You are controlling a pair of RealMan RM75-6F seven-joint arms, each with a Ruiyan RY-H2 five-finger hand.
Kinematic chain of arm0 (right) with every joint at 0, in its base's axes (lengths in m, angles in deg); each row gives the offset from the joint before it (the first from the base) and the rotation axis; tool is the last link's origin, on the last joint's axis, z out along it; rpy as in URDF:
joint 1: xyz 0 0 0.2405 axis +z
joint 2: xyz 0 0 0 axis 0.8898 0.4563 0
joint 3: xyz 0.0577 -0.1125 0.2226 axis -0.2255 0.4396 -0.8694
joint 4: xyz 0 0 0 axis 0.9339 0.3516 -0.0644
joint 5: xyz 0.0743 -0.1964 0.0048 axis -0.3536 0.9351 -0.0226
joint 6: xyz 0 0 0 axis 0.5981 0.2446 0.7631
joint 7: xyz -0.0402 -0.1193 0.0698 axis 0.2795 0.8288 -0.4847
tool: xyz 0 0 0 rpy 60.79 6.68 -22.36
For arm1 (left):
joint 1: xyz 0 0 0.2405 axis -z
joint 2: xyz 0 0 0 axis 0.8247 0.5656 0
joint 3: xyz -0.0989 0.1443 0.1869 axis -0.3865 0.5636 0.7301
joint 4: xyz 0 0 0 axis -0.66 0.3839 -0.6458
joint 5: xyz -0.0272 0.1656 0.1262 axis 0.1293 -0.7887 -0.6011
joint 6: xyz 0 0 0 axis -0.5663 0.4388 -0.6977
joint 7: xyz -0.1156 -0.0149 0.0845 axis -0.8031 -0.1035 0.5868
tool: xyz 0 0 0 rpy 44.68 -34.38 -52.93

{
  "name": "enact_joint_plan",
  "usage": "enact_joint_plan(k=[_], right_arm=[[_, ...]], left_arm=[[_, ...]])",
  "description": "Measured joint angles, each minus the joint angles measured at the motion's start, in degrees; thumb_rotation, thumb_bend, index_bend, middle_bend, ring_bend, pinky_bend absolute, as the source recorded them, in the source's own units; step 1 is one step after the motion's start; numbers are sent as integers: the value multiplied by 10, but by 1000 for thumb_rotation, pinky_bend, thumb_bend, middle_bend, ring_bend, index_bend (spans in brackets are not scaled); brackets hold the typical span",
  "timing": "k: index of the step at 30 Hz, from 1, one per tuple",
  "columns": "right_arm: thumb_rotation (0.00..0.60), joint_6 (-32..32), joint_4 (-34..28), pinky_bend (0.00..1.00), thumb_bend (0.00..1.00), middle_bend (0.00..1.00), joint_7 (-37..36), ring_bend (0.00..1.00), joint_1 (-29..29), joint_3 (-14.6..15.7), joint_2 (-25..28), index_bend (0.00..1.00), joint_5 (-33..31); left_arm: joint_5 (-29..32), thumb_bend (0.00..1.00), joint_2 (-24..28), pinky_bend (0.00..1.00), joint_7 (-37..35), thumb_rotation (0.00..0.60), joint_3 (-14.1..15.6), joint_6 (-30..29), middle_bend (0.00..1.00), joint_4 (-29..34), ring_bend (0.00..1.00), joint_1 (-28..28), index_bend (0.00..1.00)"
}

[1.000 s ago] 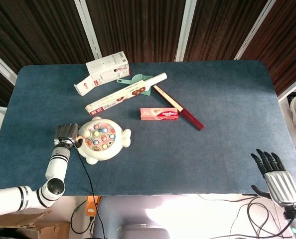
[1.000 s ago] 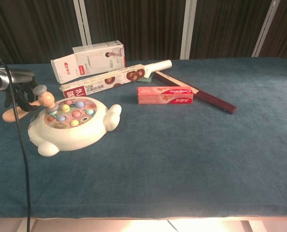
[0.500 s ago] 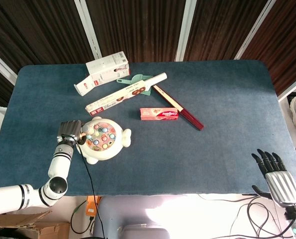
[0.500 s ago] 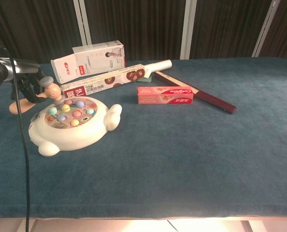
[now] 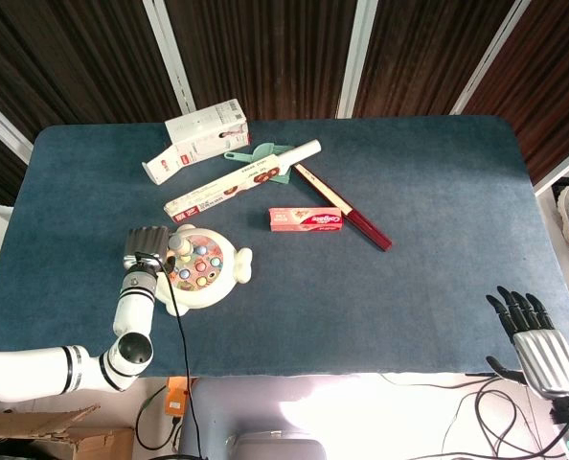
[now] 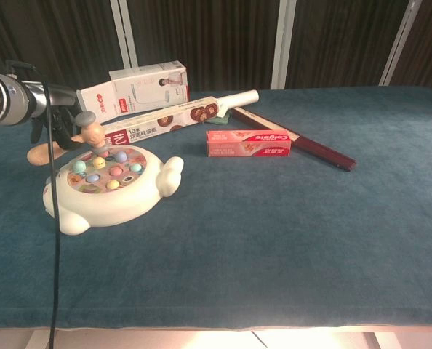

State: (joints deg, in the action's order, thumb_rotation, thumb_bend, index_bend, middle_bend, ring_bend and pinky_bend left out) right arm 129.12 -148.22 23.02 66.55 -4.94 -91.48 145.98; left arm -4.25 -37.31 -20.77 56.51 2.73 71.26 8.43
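Since a second ago my left hand [image 5: 144, 244] has carried the small wooden mallet [image 6: 76, 137] rightward, so its head now hangs over the far-left pegs of the white toy game [image 5: 206, 272]. My fingers are curled tight around the mallet's handle. Beyond my fingertips lie a long foil box [image 5: 241, 180], a white carton [image 5: 195, 139] and a pink toothpaste box [image 5: 306, 219]. My right hand [image 5: 535, 342] waits well apart past the table's edge [image 5: 476, 359], fingers straight and apart, holding nothing.
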Motion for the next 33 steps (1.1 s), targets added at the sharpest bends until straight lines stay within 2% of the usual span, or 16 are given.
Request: enact_joint_plan(k=[21, 27, 33], right_arm=[[600, 3, 3, 11, 132, 0, -7, 0, -2, 0, 3, 0, 1], [600, 4, 4, 11, 132, 0, -8, 0, -3, -1, 3, 0, 0], [600, 3, 4, 11, 132, 0, -4, 0, -3, 0, 1, 0, 1]], left_arm=[[23, 646, -34, 641, 45, 600, -4, 5, 650, -40, 633, 4, 780], [9, 646, -14, 641, 33, 600, -15, -2, 650, -7, 634, -2, 780], [-20, 641, 35, 641, 13, 600, -15, -13, 650, 65, 634, -24, 780]])
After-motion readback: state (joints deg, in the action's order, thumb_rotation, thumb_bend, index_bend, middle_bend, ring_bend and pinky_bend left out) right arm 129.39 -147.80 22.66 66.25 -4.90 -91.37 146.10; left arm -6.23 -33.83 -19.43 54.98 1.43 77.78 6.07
